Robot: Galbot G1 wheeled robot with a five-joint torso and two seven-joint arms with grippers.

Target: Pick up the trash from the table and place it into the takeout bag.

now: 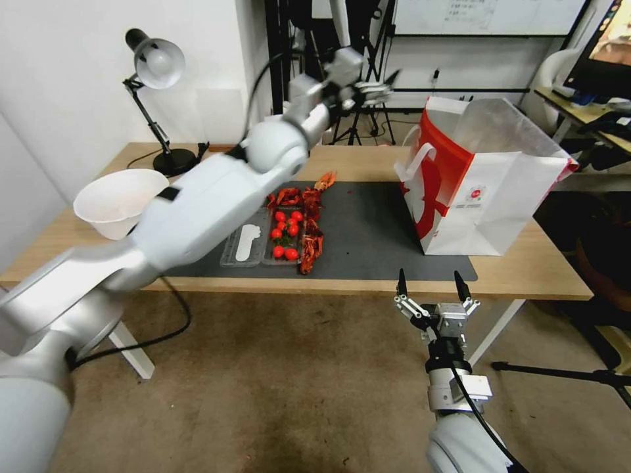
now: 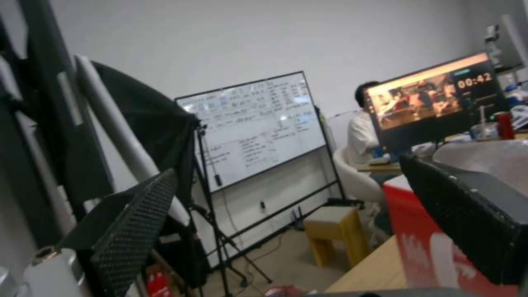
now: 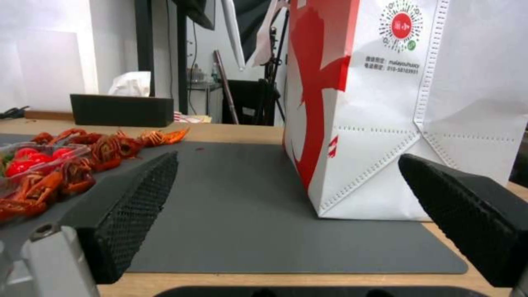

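On the table (image 1: 368, 164), trash lies on the dark mat (image 1: 374, 230): a clear tray (image 1: 253, 246) with red cherry tomatoes (image 1: 286, 233) and red crayfish shells (image 1: 310, 220). A white bowl (image 1: 118, 200) sits near the left edge. The takeout bag (image 1: 480, 184) stands open on the right, white front, red side. My left gripper (image 1: 378, 89) is raised high behind the tray, left of the bag's mouth, open and empty (image 2: 302, 227). My right gripper (image 1: 430, 279) hangs open just above the table's front edge, facing the bag (image 3: 396, 103) and shells (image 3: 99, 148).
A black desk lamp (image 1: 154, 66) stands at the back left, its cable trailing off the table. A black tissue box (image 3: 121, 109) sits at the back. Tripods and a whiteboard (image 2: 253, 123) stand behind the table; a monitor desk (image 1: 591, 98) is at right.
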